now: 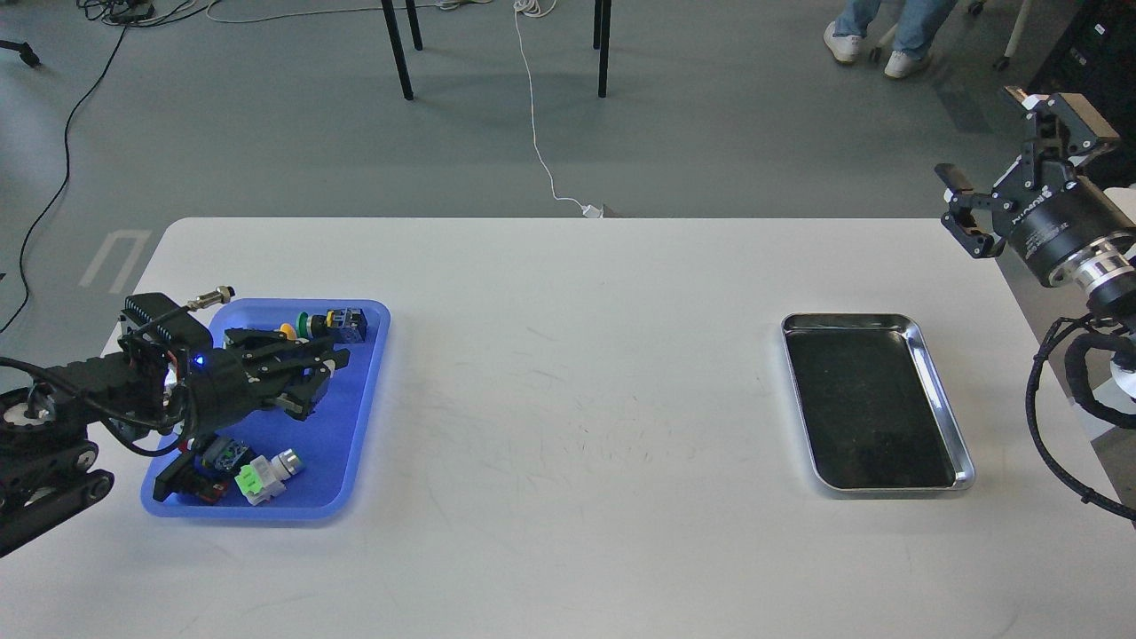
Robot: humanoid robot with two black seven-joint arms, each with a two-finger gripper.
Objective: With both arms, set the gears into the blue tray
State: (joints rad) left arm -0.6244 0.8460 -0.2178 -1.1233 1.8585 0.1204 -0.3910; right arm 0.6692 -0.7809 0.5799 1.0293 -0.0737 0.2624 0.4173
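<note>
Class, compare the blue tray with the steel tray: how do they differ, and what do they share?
The blue tray is matte plastic at the table's left; the steel tray is shiny metal at its right. The blue tray holds push-button switches; the steel tray's dark inside shows nothing. Both are rectangular, round-cornered and low-rimmed.

White lettering runs along the black body of the right gripper (981,191), but it is too small and tilted to read. No other text shows anywhere.

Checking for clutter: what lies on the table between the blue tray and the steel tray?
Nothing: in the head view, the table between blue tray and steel tray is bare.
</note>
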